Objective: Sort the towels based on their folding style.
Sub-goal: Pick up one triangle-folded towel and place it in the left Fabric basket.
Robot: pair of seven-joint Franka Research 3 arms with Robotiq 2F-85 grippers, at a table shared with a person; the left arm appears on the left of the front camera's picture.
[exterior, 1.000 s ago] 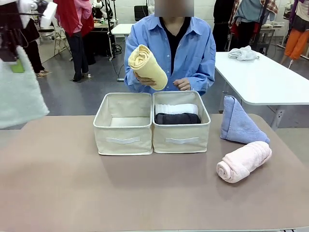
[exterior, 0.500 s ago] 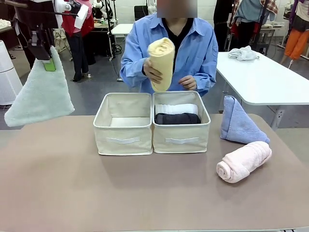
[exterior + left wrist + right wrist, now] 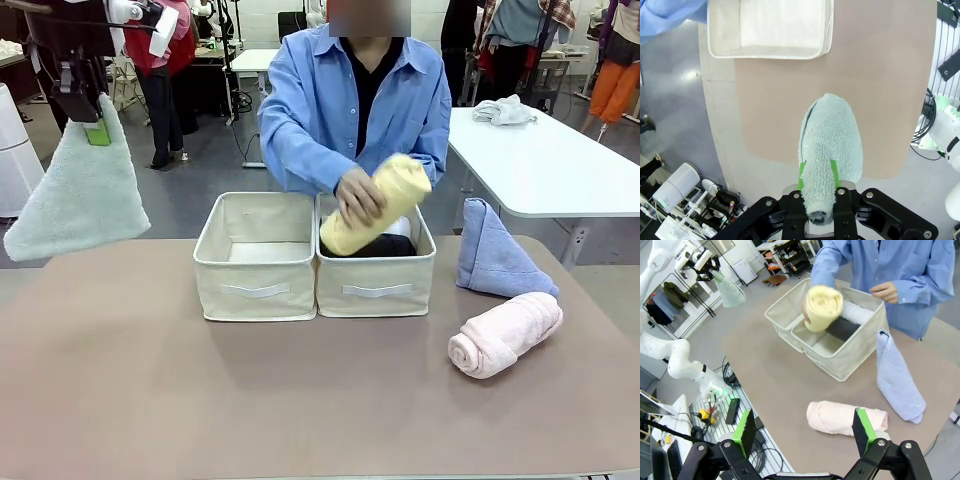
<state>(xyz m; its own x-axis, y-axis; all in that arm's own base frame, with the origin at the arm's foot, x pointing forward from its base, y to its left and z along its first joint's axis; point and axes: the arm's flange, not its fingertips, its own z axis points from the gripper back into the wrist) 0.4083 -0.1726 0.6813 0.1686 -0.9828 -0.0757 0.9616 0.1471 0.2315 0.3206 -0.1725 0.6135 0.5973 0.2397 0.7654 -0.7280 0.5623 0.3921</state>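
High above the table's left end, my left gripper (image 3: 95, 118) is shut on the tip of the pale grey-green cone towel (image 3: 80, 195), which hangs free; in the left wrist view the towel (image 3: 832, 135) sits between the green pads (image 3: 802, 175). The person's hand lowers the yellow roll (image 3: 380, 203) into the right bin (image 3: 375, 280), in front of the white roll (image 3: 857, 312) and the dark grey roll (image 3: 842, 329). The blue cone (image 3: 495, 255) and the pink roll (image 3: 505, 333) lie at the table's right. My right gripper (image 3: 805, 429) stands open, facing the pink roll (image 3: 845, 417) from a distance.
The left bin (image 3: 258, 275) stands beside the right one, with nothing in it. The person leans over the bins from the far edge. A white side table (image 3: 545, 160) with a crumpled rag stands behind on the right. Bare tabletop runs along the front.
The person has brought the yellow roll down from chest height into the right bin. My left gripper, with its cone towel, has swung in from the left edge and now holds still.
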